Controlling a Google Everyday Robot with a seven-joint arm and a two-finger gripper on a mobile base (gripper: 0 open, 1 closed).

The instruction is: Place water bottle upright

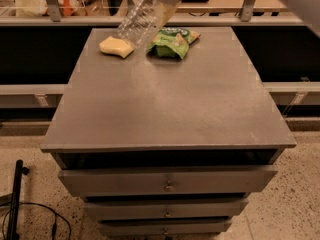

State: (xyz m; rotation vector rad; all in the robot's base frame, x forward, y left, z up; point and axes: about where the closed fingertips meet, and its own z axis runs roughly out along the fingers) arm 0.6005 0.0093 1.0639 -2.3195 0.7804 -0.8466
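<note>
The water bottle [136,23] is a clear ribbed plastic bottle. It hangs tilted in the air above the back of the grey table [165,104], with its lower end down to the left over the yellow sponge [116,47]. My gripper [159,4] comes in from the top edge and is shut on the bottle's upper end. The bottle's cap and label are hidden by the gripper.
A green snack bag [172,41] lies at the back of the table, right of the sponge. The table has drawers [167,181] in its front. A counter with rails runs behind it. A black pole and cable [15,199] lie on the floor at the lower left.
</note>
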